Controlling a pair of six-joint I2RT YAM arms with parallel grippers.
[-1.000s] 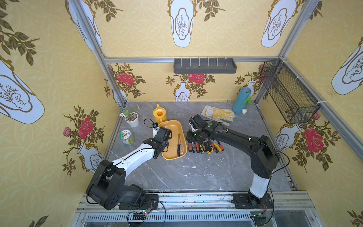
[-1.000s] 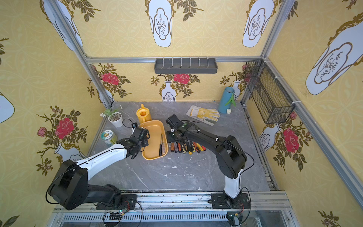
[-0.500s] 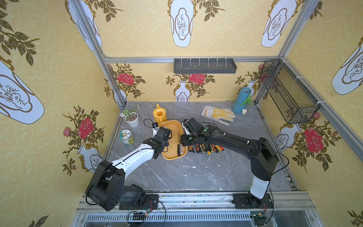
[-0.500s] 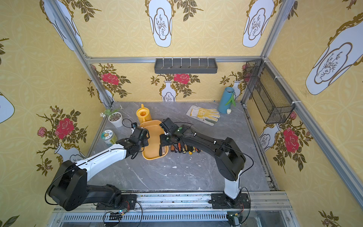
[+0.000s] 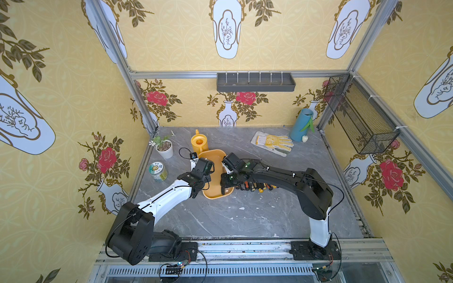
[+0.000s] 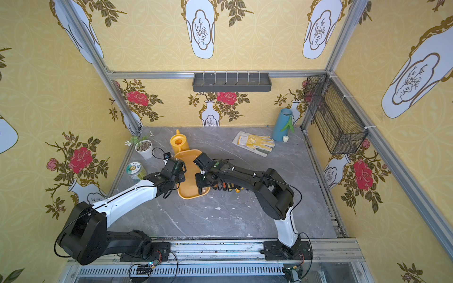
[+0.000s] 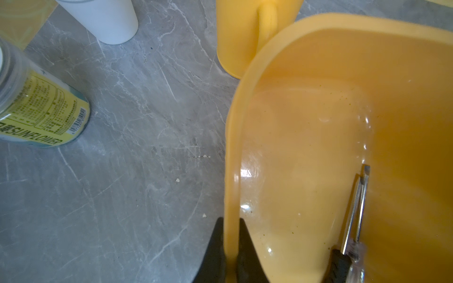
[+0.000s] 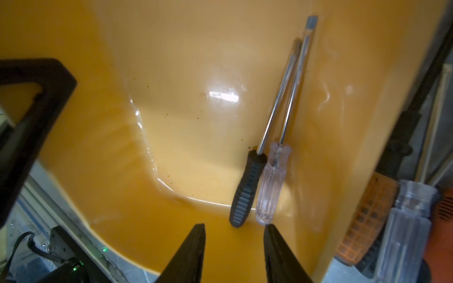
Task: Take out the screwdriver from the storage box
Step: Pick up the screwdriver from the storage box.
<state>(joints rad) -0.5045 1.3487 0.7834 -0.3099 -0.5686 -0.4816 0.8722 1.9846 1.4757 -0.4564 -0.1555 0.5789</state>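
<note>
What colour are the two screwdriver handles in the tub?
Black handle, clear handle; right wrist view.

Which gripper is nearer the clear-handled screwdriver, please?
Right. The right gripper is open at the clear-handled screwdriver, by its handle; the left gripper clamps the storage box, opposite rim.

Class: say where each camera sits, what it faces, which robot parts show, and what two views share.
Top views: high over the arms' bases, looking down on left arm, right arm, storage box.
Left wrist: on the left arm, facing the box; left pincer clamps its rim.
Right wrist: looks into the box; open right pincer near two screwdrivers.
Shared: both wrist views show the screwdrivers.
</note>
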